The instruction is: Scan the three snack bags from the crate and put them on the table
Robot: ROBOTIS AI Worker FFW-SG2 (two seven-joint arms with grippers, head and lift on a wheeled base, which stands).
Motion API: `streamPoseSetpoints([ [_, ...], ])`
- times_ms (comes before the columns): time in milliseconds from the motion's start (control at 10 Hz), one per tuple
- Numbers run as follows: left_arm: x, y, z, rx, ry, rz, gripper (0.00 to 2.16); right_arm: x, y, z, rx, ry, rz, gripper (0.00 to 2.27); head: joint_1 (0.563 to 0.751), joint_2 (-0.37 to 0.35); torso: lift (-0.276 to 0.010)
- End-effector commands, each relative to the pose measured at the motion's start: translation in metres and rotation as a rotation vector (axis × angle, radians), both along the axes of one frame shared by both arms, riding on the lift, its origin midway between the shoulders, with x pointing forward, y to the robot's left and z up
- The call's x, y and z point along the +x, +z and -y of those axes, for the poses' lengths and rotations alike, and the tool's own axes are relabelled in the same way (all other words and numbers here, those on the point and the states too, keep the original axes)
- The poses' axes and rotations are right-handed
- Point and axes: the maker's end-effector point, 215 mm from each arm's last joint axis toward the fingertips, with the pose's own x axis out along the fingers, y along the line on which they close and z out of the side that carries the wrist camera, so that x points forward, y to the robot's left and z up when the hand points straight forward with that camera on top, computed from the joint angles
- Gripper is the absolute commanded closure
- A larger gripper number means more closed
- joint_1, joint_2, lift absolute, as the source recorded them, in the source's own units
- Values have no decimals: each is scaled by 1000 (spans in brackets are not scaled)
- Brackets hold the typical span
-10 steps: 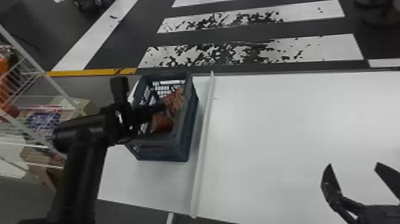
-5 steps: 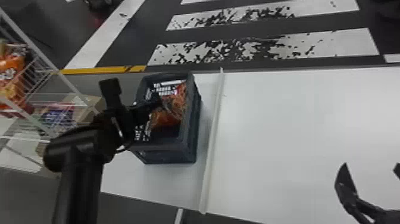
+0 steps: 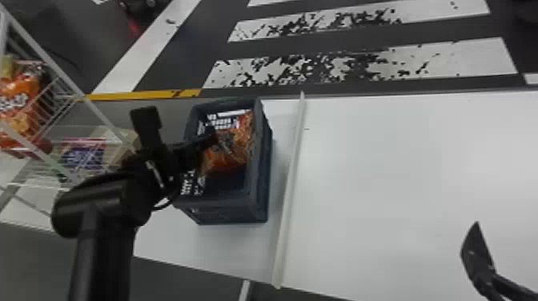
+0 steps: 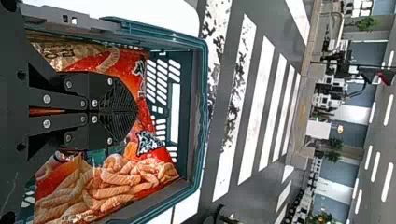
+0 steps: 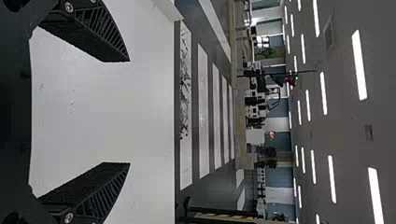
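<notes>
Inside the dark blue crate (image 3: 258,200), my left gripper (image 3: 212,136) reaches over an orange-red snack bag (image 3: 234,156). The left wrist view has the left gripper (image 4: 136,111) shut, its two fingers pressed together, with no bag clearly between them. One red snack bag (image 4: 123,61) lies beside and behind the fingers; another bag (image 4: 119,179) with a clear window of curled snacks lies on their other side. The fingers partly cover the bags. At the head view's right edge, over the white table (image 3: 392,180), is my right gripper (image 3: 477,256); the right gripper (image 5: 129,112) is open and holds nothing.
A raised white strip (image 3: 290,192) runs along the table to the right of the crate. A white wire rack (image 3: 60,92) with snack bags (image 3: 18,104) stands at the far left, close to the left arm.
The head view has turned slightly left, so crate and table appear farther right and the right gripper is partly cut off. The left gripper stays in the crate among the bags.
</notes>
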Motion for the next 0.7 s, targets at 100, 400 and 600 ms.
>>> streamPoseSetpoints([
  [100,-6,-6,-7,66,22,-24,2128,-1,6,1,8,-3,15,87,695,345,-94],
  [400,-7,13,-10,51,27,-27,2128,-1,4,2,17,-7,8,87,695,350,-94],
  [600,-19,13,-7,43,25,-113,2128,0,3,6,30,-14,2,87,695,350,-94],
])
